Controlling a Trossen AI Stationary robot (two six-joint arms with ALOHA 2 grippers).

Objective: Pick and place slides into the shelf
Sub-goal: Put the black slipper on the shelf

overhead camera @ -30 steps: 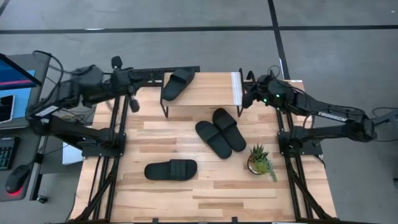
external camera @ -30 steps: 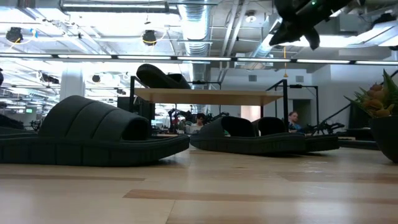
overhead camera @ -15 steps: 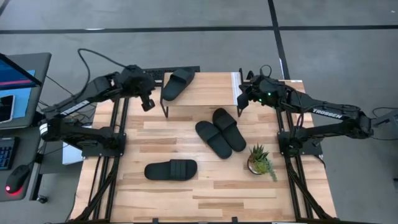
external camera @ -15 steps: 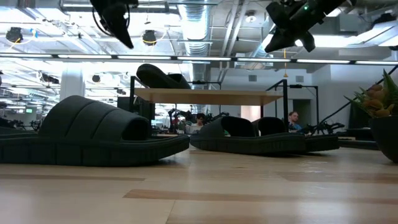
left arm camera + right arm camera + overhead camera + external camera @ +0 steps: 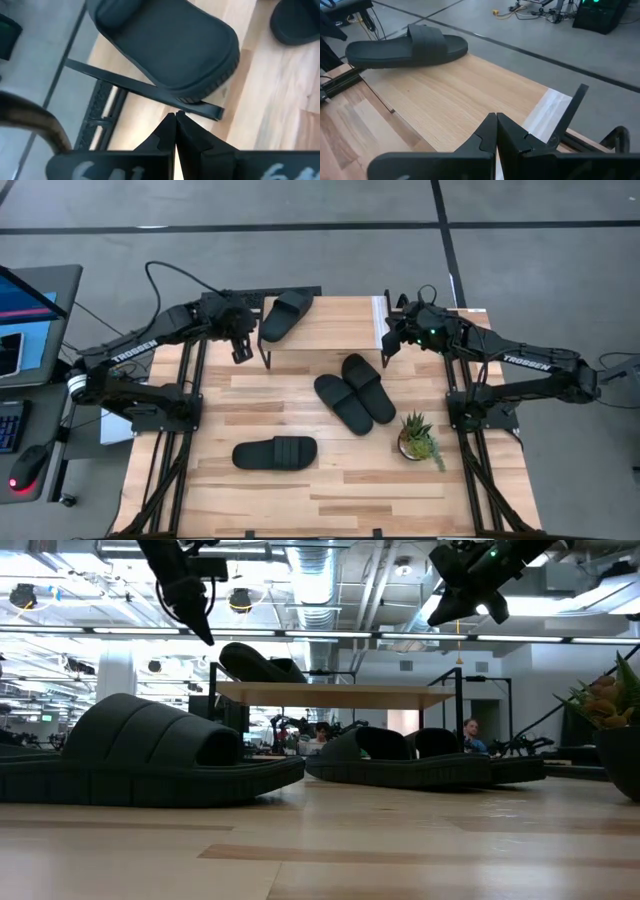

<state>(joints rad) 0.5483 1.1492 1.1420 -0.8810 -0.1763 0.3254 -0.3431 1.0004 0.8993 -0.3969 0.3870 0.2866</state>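
Upper centre of the high view: shelf [image 5: 325, 327] carries one slide [image 5: 286, 314]; left hand [image 5: 241, 352] and right hand [image 5: 386, 350] flank it, both pressed together, empty.

"TROSSEN" in white caps on the left arm [image 5: 133, 352], along its long link, by the table's left edge. Same "TROSSEN" on the right arm [image 5: 527, 362], by the right edge. Wrist views: white marks on gripper housings, too blurred to read.

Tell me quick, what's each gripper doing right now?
Left gripper: closed, empty, beside the shelf's left end.
Right gripper: closed, empty, at the shelf's right end.
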